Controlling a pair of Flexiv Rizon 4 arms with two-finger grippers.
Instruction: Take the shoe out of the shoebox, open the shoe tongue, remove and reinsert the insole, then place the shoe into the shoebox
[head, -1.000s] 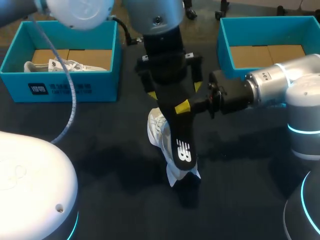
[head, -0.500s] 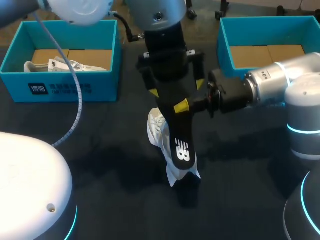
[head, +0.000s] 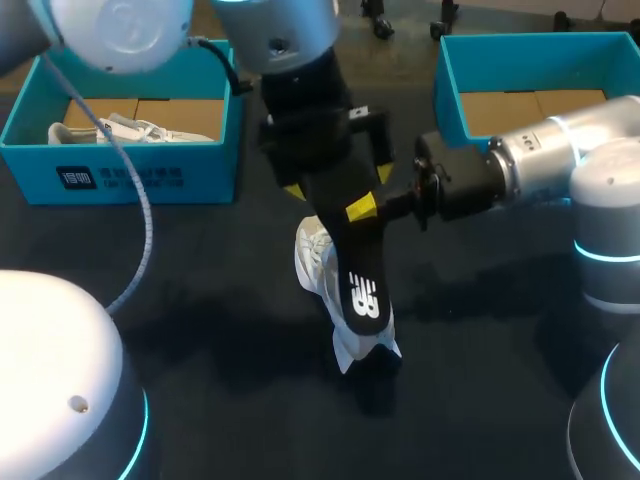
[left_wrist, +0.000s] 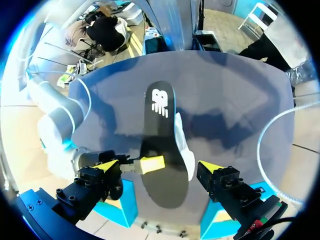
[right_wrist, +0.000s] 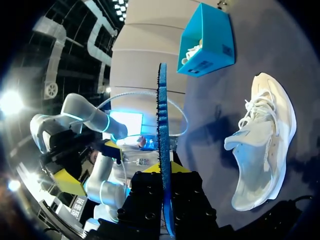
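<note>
Both claws hang over the worktop (head: 200, 300): our right claw (right_wrist: 165, 167) pinches the black insole (head: 362, 295) above the white shoe (head: 312, 255); our left claw (left_wrist: 159, 166) spreads wide.

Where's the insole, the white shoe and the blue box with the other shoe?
insole (head: 352, 262): head view, black middle, above the logo.
white shoe (right_wrist: 267, 150): right wrist view, its midfoot.
blue box (head: 120, 178): head view, its front wall.

The insole (head: 362, 292) overhangs the shoe (head: 314, 258); left shoebox (head: 130, 176), right shoebox (head: 447, 92) behind.
</note>
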